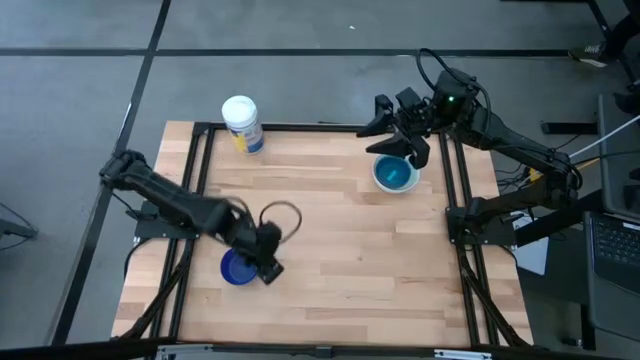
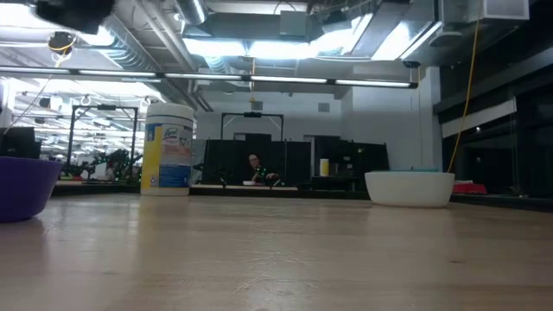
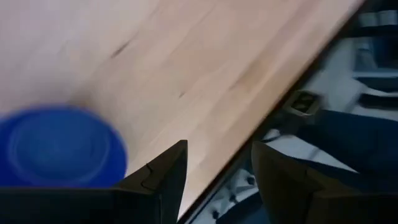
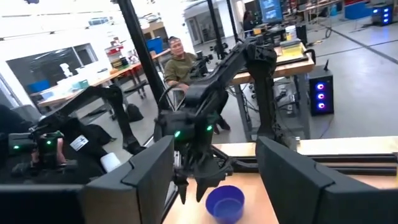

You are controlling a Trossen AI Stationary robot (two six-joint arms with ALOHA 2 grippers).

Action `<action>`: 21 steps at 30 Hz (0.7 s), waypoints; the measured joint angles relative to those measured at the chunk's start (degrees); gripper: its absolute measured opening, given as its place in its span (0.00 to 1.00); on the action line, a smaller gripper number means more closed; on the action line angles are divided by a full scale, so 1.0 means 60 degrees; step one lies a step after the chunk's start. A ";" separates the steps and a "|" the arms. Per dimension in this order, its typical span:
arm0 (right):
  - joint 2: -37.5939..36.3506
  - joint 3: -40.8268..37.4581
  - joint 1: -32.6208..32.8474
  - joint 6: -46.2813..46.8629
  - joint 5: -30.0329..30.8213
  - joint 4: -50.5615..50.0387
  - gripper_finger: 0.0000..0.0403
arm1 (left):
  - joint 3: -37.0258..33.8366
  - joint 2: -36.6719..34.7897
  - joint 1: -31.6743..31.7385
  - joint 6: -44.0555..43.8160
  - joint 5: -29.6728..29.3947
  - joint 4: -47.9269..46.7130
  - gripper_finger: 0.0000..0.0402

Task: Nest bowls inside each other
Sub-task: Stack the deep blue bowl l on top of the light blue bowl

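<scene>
A dark blue bowl stands upright on its base on the wooden table, near the near-left corner; it also shows in the low view and the right wrist view. My left gripper hovers beside it, open, with nothing between its fingers; the bowl lies off to one side of them. At the far right a white bowl sits on the table with a light blue bowl nested inside it. My right gripper hangs open above the far edge next to that stack.
A white cylindrical container with a blue-yellow label stands at the far left of the table and shows in the low view. Black frame rails run along the table's sides. A person sits in the room beyond.
</scene>
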 joint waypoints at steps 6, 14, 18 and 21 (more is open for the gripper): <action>0.0004 0.0000 0.0064 0.0008 -0.0243 0.0000 0.56 | -0.0025 0.0798 -0.1074 -0.1535 -0.0334 0.0306 0.44; 0.0004 0.0000 0.0227 0.0105 -0.0458 0.0018 0.58 | -0.0021 0.1647 -0.1398 -0.2082 -0.0368 0.0262 0.44; 0.0004 0.0000 0.0242 0.0327 -0.0481 0.0045 0.59 | -0.0021 0.1850 -0.1357 -0.2265 -0.0531 0.0166 0.44; 0.0004 0.0000 0.0242 0.0540 -0.0481 0.0084 0.58 | -0.0021 0.1897 -0.1369 -0.2522 -0.0734 0.0038 0.44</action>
